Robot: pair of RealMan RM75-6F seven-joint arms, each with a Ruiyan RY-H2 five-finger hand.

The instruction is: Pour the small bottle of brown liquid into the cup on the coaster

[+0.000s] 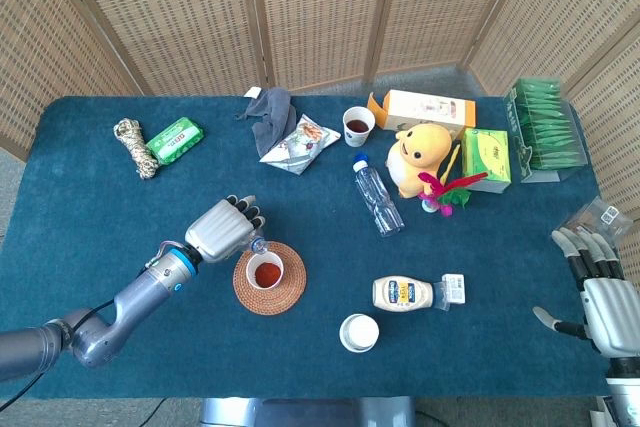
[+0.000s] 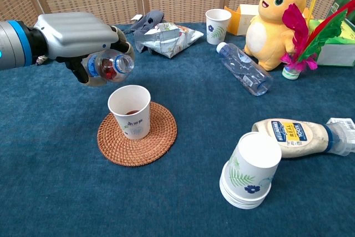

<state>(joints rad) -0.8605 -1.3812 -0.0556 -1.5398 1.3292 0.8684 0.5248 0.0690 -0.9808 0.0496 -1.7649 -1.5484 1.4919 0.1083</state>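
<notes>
Behind, woven screens (image 1: 320,17) enclose the blue-clothed table (image 1: 90,197).

Plenty of open counter (image 2: 66,192) left of and in front of the coaster (image 2: 161,137). Over on the right it's crowded: stacked cups (image 2: 249,173), mayo bottle (image 2: 294,137) lying flat, water bottle (image 2: 244,76), plush toy (image 2: 274,23).

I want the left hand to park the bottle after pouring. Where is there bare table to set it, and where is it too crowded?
Bare cloth lies left of the coaster, below the twine and green packet, around the left hand holding the small bottle. The front edge left of the cup stack is also free. Crowded: the back right, around the plush toy, water bottle and boxes.
</notes>
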